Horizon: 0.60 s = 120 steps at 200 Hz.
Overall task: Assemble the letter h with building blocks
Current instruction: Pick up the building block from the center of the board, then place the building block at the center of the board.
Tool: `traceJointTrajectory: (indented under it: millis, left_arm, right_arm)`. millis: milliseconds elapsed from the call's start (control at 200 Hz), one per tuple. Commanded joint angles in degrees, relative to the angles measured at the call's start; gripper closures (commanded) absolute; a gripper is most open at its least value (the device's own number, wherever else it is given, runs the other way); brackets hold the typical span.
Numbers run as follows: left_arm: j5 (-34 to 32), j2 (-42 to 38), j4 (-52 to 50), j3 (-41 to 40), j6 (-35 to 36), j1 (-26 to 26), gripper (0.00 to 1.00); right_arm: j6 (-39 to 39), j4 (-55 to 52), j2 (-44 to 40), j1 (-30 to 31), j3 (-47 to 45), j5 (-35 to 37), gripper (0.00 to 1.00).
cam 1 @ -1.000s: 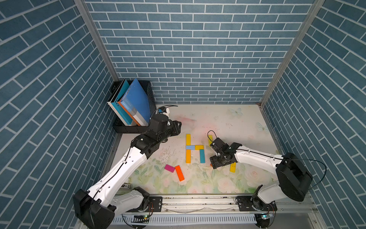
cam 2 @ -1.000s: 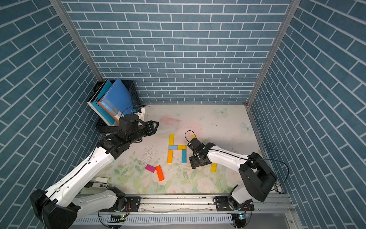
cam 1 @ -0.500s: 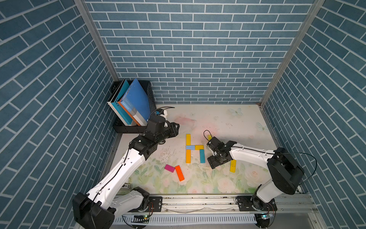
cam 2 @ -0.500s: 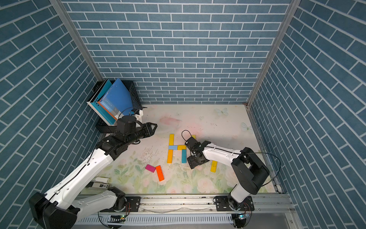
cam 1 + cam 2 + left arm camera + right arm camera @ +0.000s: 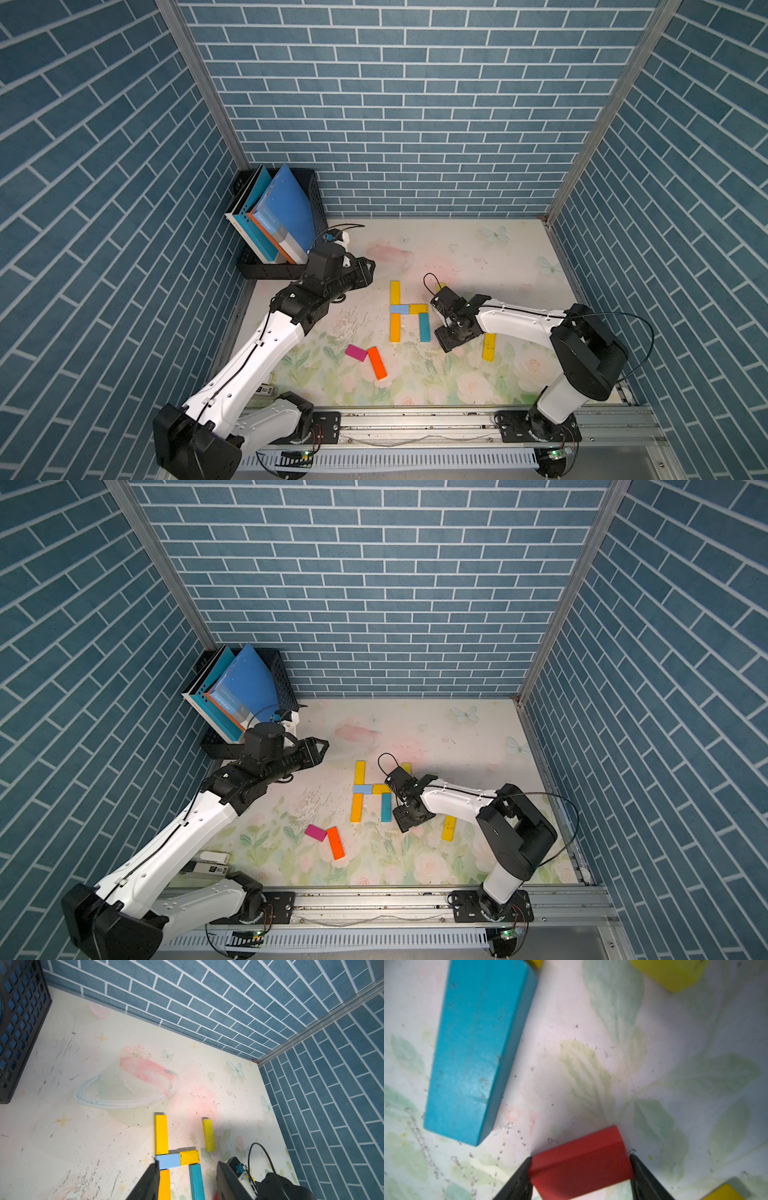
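Right gripper (image 5: 581, 1157): we see its fingers clamped on both sides of the red block (image 5: 579, 1169), near the teal block (image 5: 477, 1053). In both top views the teal block, short yellow block (image 5: 418, 308), light blue block (image 5: 399, 308), long yellow block (image 5: 395, 293) and amber block (image 5: 395, 327) lie joined on the mat (image 5: 457, 249). The magenta block (image 5: 356, 352) and orange block (image 5: 377, 363) lie well apart from these. Left gripper (image 5: 188, 1165): fingers apart, empty.

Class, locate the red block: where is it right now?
In the right wrist view, the red block sits between the fingers of the right hand, close beside the teal block on the robot's right side.
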Motion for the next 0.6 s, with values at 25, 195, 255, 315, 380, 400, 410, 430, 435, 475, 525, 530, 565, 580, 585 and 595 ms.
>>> traceJointTrajectory:
  millis: [25,195,255,315,380,400,410,430,435,475,525,530,565,580,585,595]
  left_arm:
    - [0.2,-0.4,0.0,-1.1,-0.2,0.8,0.50]
    - [-0.2,0.3,-0.8,-0.8,-0.3,1.1,0.49]
    - [-0.6,0.9,-1.6,-0.5,-0.3,1.3,0.49]
    - [-1.6,2.0,-3.3,0.0,-0.5,1.4,0.49]
    - [-2.1,3.2,-4.7,0.3,-0.9,1.9,0.49]
    - [-2.0,3.4,-4.9,0.3,-1.0,2.0,0.49]
    - [-1.9,3.5,-5.0,0.2,-1.0,2.1,0.49]
    - [-1.7,3.8,-5.1,0.2,-1.1,2.3,0.49]
    - [-1.7,3.8,-5.1,0.2,-1.1,2.3,0.49]
    - [-1.0,4.1,-5.2,0.0,-1.2,2.5,0.48]
    - [-0.5,4.0,-5.2,-0.2,-1.2,2.5,0.46]
    - [-0.5,4.0,-5.2,-0.2,-1.2,2.5,0.46]
    - [-0.4,3.9,-5.2,-0.3,-1.1,2.5,0.45]
    - [-0.4,3.8,-5.1,-0.4,-1.1,2.5,0.45]
    - [-0.3,3.8,-5.1,-0.3,-1.0,2.5,0.45]
    - [-0.3,3.8,-5.1,-0.3,-1.0,2.6,0.45]
  right_arm:
    - [2.8,0.4,-1.0,-2.2,-1.1,1.8,0.48]
    - [9.0,3.1,-3.2,-9.3,-1.4,-2.9,0.55]
    - [11.9,4.1,-2.0,-9.5,-0.5,-3.4,0.56]
    - [15.1,5.1,0.1,-9.5,0.4,-4.0,0.57]
    - [17.9,6.2,2.1,-9.6,1.2,-3.9,0.55]
    - [18.4,6.3,2.6,-9.6,1.5,-3.8,0.54]
    - [18.6,6.3,2.8,-9.6,1.6,-3.7,0.52]
    - [19.0,6.3,3.1,-9.6,1.9,-3.6,0.49]
    - [19.1,6.2,3.2,-9.6,2.0,-3.5,0.47]
    - [19.4,6.2,3.6,-9.5,2.5,-3.4,0.37]
    - [19.0,6.2,3.1,-9.4,3.0,-3.4,0.29]
    - [18.9,6.2,3.0,-9.4,3.0,-3.4,0.29]
    - [18.1,5.8,2.5,-9.4,3.3,-3.3,0.25]
    - [17.7,5.5,2.2,-9.4,3.5,-3.0,0.24]
    - [17.6,5.3,2.2,-9.4,3.5,-2.9,0.24]
    - [17.3,5.0,2.0,-9.4,3.6,-2.7,0.24]
